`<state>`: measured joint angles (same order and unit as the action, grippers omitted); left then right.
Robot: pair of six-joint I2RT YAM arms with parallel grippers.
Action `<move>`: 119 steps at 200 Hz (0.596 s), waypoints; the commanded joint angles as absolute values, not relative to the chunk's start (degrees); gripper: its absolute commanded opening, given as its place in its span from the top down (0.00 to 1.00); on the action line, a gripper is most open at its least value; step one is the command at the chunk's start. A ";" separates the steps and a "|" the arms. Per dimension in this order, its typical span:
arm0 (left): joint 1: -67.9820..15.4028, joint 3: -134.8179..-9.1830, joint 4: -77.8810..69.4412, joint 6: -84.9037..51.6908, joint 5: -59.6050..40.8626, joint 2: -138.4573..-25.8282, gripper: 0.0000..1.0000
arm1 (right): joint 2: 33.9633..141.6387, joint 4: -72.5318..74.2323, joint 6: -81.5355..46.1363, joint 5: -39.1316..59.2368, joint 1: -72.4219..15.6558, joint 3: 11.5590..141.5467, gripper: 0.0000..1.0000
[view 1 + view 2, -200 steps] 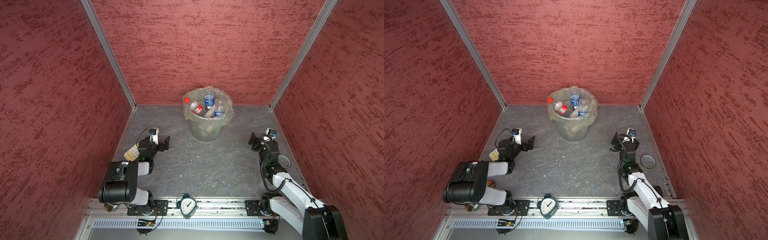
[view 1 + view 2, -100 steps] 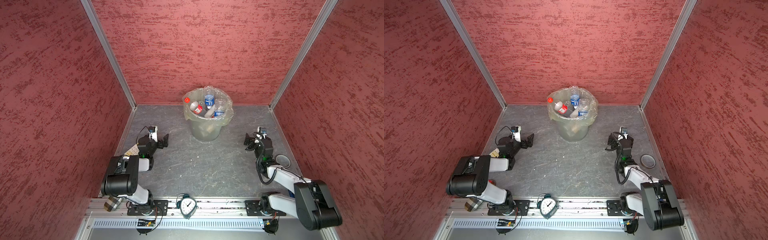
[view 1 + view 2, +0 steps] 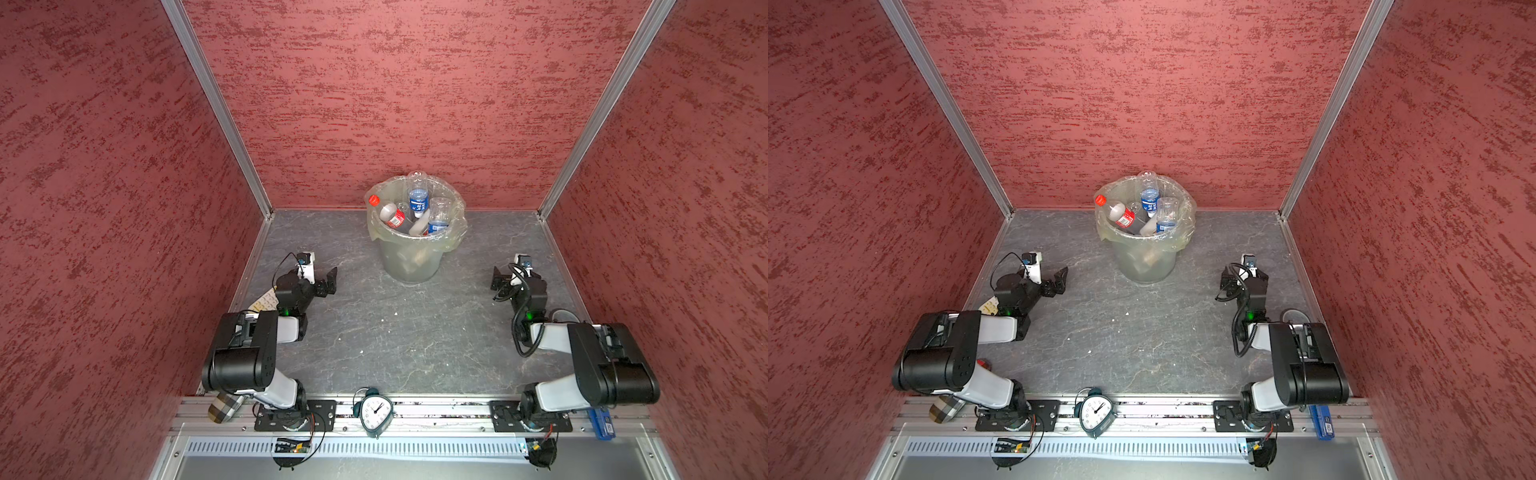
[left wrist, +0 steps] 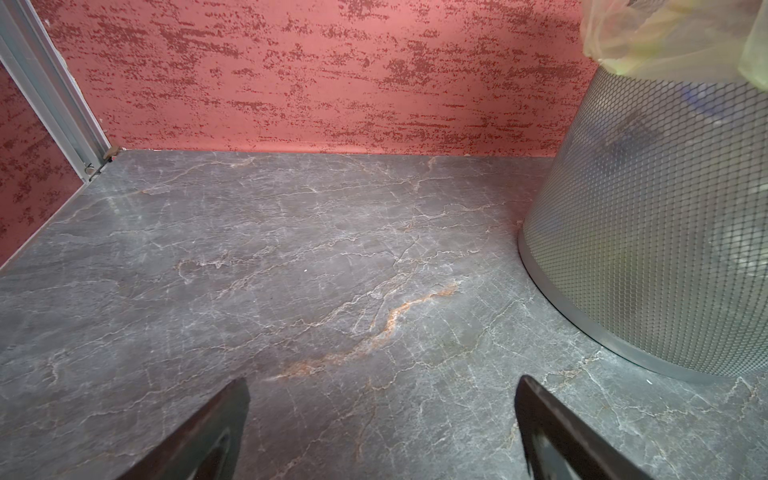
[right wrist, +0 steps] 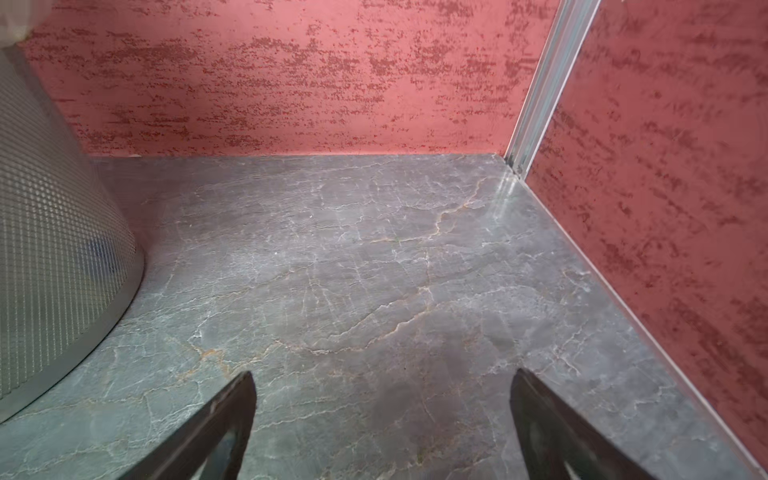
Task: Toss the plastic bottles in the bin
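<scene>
Near the middle of the worktop's [image 3: 395, 332] back edge: bin [image 3: 409, 259], upright, with a yellowish bag folded over its rim. Inside, shown only in both top views: plastic bottles [image 3: 1148, 195], heaped up to the rim.

Red-capped bottle [image 3: 388, 214] tilted, long axis running toward the back-left corner, cap uppermost and poking over the rim. Blue-labelled bottle [image 3: 417, 197] nearly upright against the back of the rim, sticking out above it; cannot tell which end is up. Third clear bottle [image 3: 439, 214] with a blue band, leaning at the rim's right side. More underneath, too jumbled to count.

White writing on the blue labels and on the red one, too small to read.

Wrist views: only the bin's lower wall, a fine grid pattern with a blue smudge showing through. Bag hem in both wrist views.

Left gripper [image 3: 326, 282] low over the worktop toward the left edge, well apart from the bin, fingers [image 4: 232, 407] spread wide with bare worktop between. Right gripper [image 5: 382, 380] low toward the right edge, fingers likewise wide apart, holding nothing.

Alarm clock [image 3: 375, 411] at the middle of the front rail. Calculator [image 3: 264, 301] by the left edge, half hidden under the left arm.
</scene>
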<state>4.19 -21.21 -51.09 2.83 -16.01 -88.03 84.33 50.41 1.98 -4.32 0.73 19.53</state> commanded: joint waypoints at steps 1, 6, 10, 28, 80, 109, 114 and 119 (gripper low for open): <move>4.41 -20.92 -52.40 2.28 -16.01 -87.88 0.01 | 85.57 55.74 0.25 2.57 2.91 20.47 0.05; 4.47 -20.92 -52.47 2.29 -16.01 -87.82 0.00 | 86.32 56.95 -0.17 3.06 3.38 20.39 0.05; 4.47 -20.92 -52.47 2.28 -16.00 -87.80 0.01 | 86.47 57.12 -0.59 3.43 3.76 20.26 0.04; 4.44 -20.94 -52.47 2.25 -16.07 -87.83 0.01 | 86.40 58.78 -0.72 5.05 4.40 19.21 0.03; 4.45 -20.94 -52.47 2.25 -16.00 -87.85 0.01 | 88.92 67.48 -0.42 6.07 4.48 15.60 0.02; 4.43 -20.92 -52.47 2.28 -16.00 -87.85 0.01 | 88.76 67.37 -0.35 5.84 4.43 15.55 0.01; 4.45 -20.92 -52.45 2.24 -16.02 -87.83 0.01 | 88.80 67.59 -0.32 5.76 4.40 15.47 0.01; 4.41 -20.94 -52.46 2.22 -16.04 -87.85 0.01 | 88.56 67.57 -0.43 5.51 4.43 15.31 0.01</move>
